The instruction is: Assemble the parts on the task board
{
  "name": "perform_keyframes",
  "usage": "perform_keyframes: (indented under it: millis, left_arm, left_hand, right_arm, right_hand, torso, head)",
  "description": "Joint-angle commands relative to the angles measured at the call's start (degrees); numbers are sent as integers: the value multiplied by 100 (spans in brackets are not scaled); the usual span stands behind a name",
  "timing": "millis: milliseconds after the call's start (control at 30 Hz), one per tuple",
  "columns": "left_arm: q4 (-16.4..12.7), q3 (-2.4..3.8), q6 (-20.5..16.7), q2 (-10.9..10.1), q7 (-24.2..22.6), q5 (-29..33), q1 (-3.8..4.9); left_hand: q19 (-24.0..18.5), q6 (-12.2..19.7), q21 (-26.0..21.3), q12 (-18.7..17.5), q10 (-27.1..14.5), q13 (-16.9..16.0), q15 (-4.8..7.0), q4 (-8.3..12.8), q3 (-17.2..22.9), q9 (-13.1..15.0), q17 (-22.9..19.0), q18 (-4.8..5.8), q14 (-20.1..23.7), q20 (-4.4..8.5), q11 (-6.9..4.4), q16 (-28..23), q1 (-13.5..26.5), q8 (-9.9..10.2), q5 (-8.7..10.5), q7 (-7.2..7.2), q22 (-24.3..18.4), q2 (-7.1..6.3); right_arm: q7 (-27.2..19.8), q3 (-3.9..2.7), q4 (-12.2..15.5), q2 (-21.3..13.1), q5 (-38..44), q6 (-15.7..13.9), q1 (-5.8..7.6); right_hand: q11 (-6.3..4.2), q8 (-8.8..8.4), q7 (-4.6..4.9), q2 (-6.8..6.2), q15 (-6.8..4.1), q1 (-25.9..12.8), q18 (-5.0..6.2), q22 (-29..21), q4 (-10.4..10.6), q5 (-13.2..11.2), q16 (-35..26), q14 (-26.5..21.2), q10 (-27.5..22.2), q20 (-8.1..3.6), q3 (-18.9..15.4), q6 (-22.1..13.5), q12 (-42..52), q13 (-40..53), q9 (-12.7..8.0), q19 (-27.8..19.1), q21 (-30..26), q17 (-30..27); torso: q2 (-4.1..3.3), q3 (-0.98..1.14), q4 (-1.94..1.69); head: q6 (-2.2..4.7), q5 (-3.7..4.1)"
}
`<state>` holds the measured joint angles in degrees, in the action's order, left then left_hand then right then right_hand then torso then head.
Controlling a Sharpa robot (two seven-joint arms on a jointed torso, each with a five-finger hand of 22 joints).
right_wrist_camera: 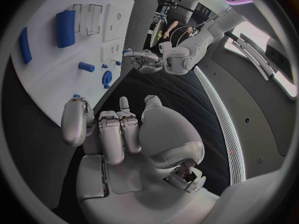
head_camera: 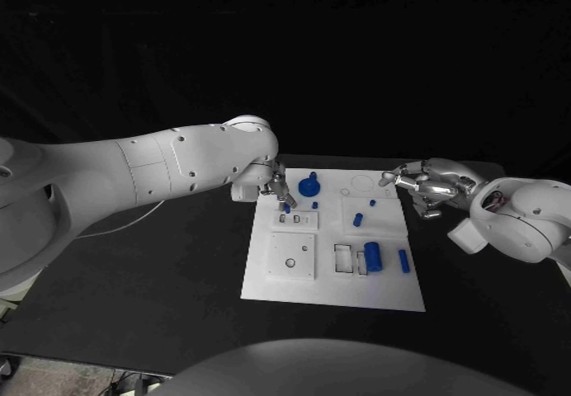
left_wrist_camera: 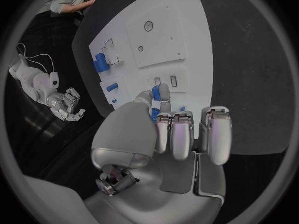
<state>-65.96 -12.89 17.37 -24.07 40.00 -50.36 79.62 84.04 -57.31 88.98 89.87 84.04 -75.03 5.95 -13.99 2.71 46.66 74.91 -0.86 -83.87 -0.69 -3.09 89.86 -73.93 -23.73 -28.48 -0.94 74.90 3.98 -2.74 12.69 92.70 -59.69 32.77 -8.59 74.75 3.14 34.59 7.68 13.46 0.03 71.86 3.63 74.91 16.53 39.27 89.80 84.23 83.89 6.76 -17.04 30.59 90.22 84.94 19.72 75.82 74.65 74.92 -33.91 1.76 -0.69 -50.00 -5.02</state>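
The white task board (head_camera: 268, 280) lies in the middle of the table. My left hand (head_camera: 276, 188) hovers over the board's far left part and pinches a small blue peg (head_camera: 287, 208) between thumb and finger, just above a small white block with slots (head_camera: 298, 219). The left wrist view shows the peg (left_wrist_camera: 154, 94) at the fingertips (left_wrist_camera: 164, 92). My right hand (head_camera: 422, 186) hangs beside the board's far right corner, fingers curled in with nothing in them; the right wrist view shows this hand (right_wrist_camera: 118, 129) the same way.
On the board lie a round blue piece (head_camera: 309, 186), a short blue peg (head_camera: 358, 219), a thick blue cylinder (head_camera: 374, 256) and a blue bar (head_camera: 404, 261). A square white plate with holes (head_camera: 293, 256) sits at the near left. Black table surrounds the board.
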Motion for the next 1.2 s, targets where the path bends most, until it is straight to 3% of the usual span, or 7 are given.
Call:
perform_keyframes:
  millis: [33,467,867,1200]
  left_arm:
    - [8,0,-92,29,964,-221,-8]
    - [213,-1,-316,166,912,57,-164]
    - [308,0,-282,285,882,274,-274]
    - [318,1,-349,322,875,248,-309]
  left_hand:
    - [481,7,-29,13,596,-1497,37,-9,42,12,1509,33,-613,50,-43,14,5,-13,39,29,1304,-80]
    - [480,20,-31,13,596,-1497,35,-76,107,61,1509,33,-613,50,-39,14,57,-1,102,24,1303,-115]
    - [477,24,-35,13,596,-1497,34,-95,138,72,1509,31,-613,49,-38,14,62,10,128,24,1298,-121]
    - [479,24,-33,13,596,-1497,33,-103,149,76,1509,32,-613,49,-37,14,66,13,134,23,1302,-121]
  right_arm:
    - [2,2,-16,27,61,112,-21]
    - [-12,2,-48,71,59,126,-56]
    - [-31,2,-52,66,59,116,-65]
    - [-12,2,-47,56,59,113,-66]
  right_hand:
    - [-15,-11,1,1,24,89,62,947,8,30,20,577,604,-4,38,-56,-24,501,-8,-55,-26,1508]
    - [-13,-15,3,-9,27,110,72,932,8,33,9,560,560,-2,56,-73,-43,468,-11,-96,-67,1491]
    - [-9,-17,8,-21,30,133,87,911,9,32,-19,517,483,2,78,-89,-75,412,-12,-156,-129,1448]
    - [-6,-15,11,-30,33,145,99,895,9,32,-43,481,445,4,92,-93,-91,384,-13,-200,-176,1413]
  torso:
    - [-12,-4,8]
    - [3,-2,11]
    - [-3,-3,10]
    - [2,1,9]
  head:
    - [0,-50]
    - [0,-26]
    - [0,-45]
    - [0,-46]
